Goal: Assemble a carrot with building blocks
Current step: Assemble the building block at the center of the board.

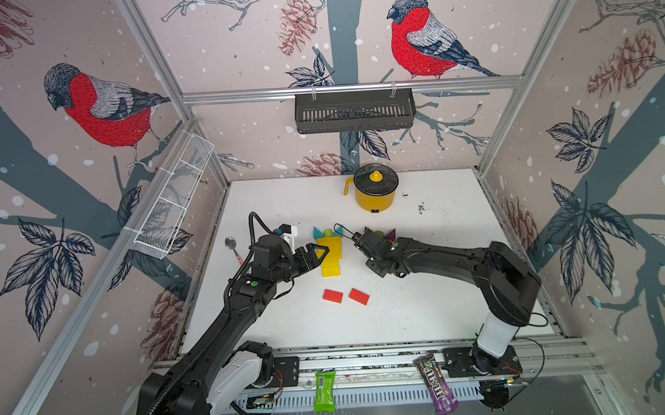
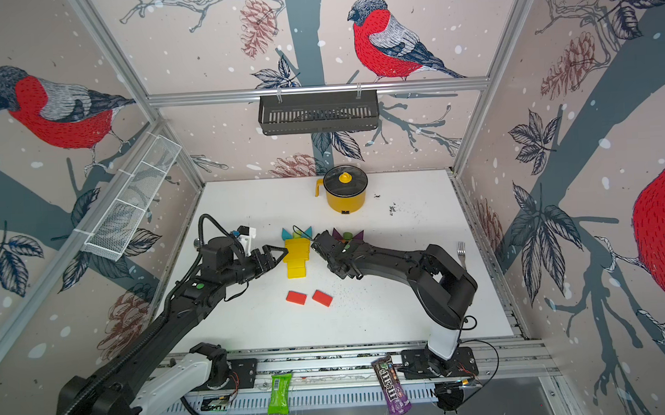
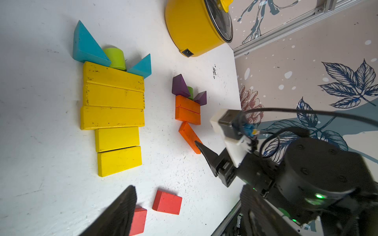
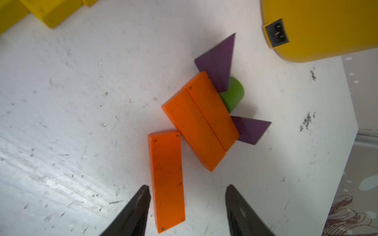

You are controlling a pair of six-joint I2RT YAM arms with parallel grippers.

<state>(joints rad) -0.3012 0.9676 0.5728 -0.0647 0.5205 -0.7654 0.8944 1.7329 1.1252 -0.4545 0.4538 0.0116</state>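
Note:
A yellow carrot of flat blocks [image 3: 113, 106], with two teal triangles [image 3: 88, 47] and a green piece [image 3: 115, 58] as its top, lies mid-table [image 1: 331, 254]. Beside it sit two orange blocks [image 4: 202, 120] topped by purple triangles [image 4: 219, 61] and a green piece [image 4: 233, 95]. A third orange block [image 4: 166, 177] lies loose and askew on the table, its near end between the apart fingers of my open right gripper [image 4: 187, 187]. Two red blocks [image 1: 333, 295] [image 1: 359, 296] lie nearer the front. My left gripper [image 3: 188, 190] hovers open and empty by the yellow carrot.
A yellow lidded pot [image 1: 374, 193] stands at the back. A spoon [image 1: 232, 245] lies at the left and a fork [image 2: 461, 253] at the right. Candy wrappers [image 1: 324, 392] [image 1: 435, 385] hang on the front rail. A wire basket [image 1: 172, 200] and a black basket [image 1: 353, 111] hang on the walls.

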